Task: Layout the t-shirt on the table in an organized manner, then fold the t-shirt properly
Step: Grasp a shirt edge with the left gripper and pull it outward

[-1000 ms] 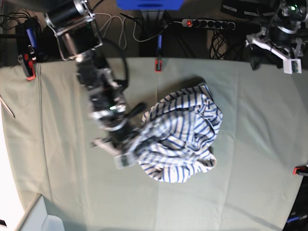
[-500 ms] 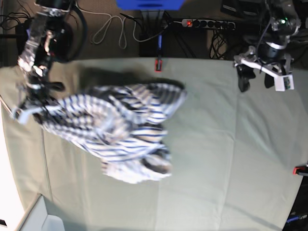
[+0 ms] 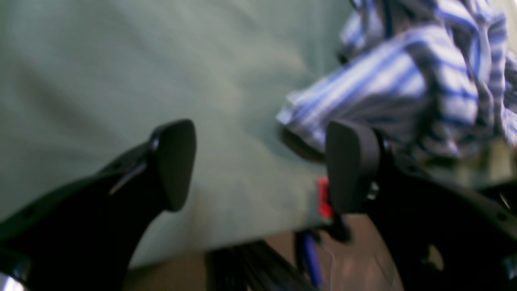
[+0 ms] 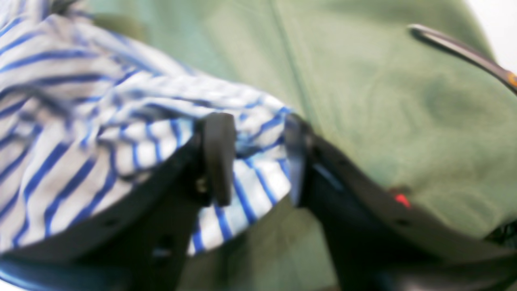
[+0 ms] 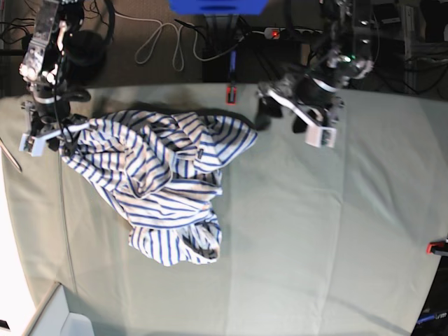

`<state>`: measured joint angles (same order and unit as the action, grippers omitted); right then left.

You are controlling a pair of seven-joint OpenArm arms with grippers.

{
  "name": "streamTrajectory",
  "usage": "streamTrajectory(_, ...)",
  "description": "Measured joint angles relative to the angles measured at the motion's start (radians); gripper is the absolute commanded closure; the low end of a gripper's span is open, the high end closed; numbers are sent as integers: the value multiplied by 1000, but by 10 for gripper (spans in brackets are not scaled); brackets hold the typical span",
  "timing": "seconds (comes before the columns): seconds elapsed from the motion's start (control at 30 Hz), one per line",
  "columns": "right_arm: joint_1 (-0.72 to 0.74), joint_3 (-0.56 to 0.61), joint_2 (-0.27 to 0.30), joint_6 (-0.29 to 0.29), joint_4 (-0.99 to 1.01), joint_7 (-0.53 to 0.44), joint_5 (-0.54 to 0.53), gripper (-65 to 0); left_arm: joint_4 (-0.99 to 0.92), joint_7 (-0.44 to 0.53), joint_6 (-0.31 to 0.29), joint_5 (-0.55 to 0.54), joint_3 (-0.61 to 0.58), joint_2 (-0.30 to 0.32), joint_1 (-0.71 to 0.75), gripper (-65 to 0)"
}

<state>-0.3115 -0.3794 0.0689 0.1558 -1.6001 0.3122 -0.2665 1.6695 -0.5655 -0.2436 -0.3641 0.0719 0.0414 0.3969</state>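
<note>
T-shirt: we are seeing the t-shirt (image 5: 162, 185) lying crumpled in the left half of the table (image 5: 336, 238), bunched in deep folds, with one lobe trailing toward the near side and one corner stretching right toward the far-edge red clamp (image 5: 229, 93)

Table: we are looking at pale grey-green cloth running bare across the whole right half; another red clamp (image 5: 437, 246) is showing at the right edge

Right gripper: we are finding the right gripper (image 4: 256, 159) at the far left corner of the table, at the shirt's left end; in its wrist view the two dark fingers (image 4: 218, 157) are standing a little apart with a striped edge of the shirt (image 4: 246, 178) lying in the gap between them; the picture is blurred and we cannot tell whether the pads are pinching the cloth or only straddling it

Left gripper: we are seeing the left gripper (image 3: 258, 165) hanging over the far edge of the table, just right of the shirt's right corner; its jaws are spread wide with bare table cloth (image 3: 121, 81) and the tip of the shirt's corner showing between the pads (image 3: 175, 161); the rest of the striped fabric (image 3: 404, 85) is sitting beyond the right pad

Surroundings: we are noticing cables and a power strip (image 5: 301, 33) beyond the far edge
</note>
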Motion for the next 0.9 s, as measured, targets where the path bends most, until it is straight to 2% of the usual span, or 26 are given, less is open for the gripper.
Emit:
streamTrajectory(0.07, -16, -1, 0, 14, -8, 0, -1, -310, -7, -5, 0, 1, -37, 0, 3, -486)
streamTrajectory(0.23, -37, -3, 0, 67, -14, -2, -1, -314, -21, 1, 0, -1, -74, 0, -41, -486)
streamTrajectory(0.43, -47, -3, -3, 73, -14, -2, 0, -314, -171, -3, 1, 2, -78, 1, -131, -486)
streamTrajectory(0.6, -67, -2, 0, 77, -16, -2, 0, -314, -263, 2, 3, 0, -194, 10, -229, -485)
streamTrajectory(0.77, -64, -3, 1, 77, -16, -2, 0, -314, -295, 4, -3, -3, -223, 6, -245, -470)
streamTrajectory(0.8, -64, -4, 0, 77, -16, -2, 0, -314, -295, 4, 0, 1, -225, 6, -246, -437)
streamTrajectory(0.83, -66, -4, 0, 77, -16, -2, 0, -314, -289, 4, 1, 2, -235, 11, -245, -377)
streamTrajectory(0.9, -66, -4, 0, 77, -16, 0, 0, -314, -268, -3, 0, 2, -243, 21, -241, -207)
